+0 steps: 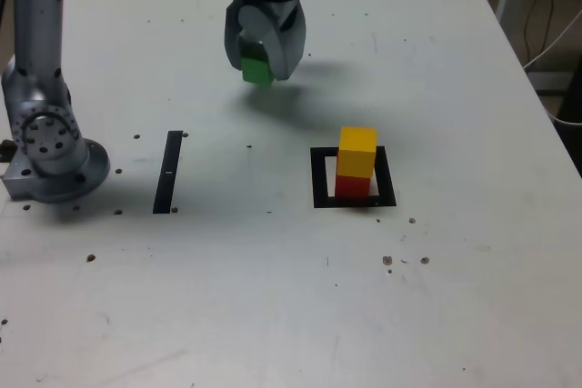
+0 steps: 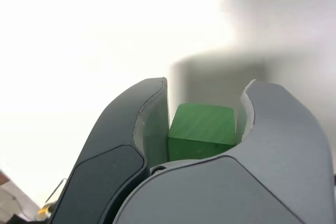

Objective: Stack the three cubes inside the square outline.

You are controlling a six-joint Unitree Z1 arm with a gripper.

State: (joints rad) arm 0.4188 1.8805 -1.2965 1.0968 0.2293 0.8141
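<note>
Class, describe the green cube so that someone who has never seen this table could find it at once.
Start at the white table and find the grey gripper near its far edge. The green cube is clamped between its jaws. The red cube and yellow cube stand stacked in the square outline.

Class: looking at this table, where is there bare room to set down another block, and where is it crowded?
Free: the wide near part of the table, and the stretch between the strip and the outline. Crowded: the outline, filled by the yellow cube on the red cube; also under the gripper holding the green cube.
</note>
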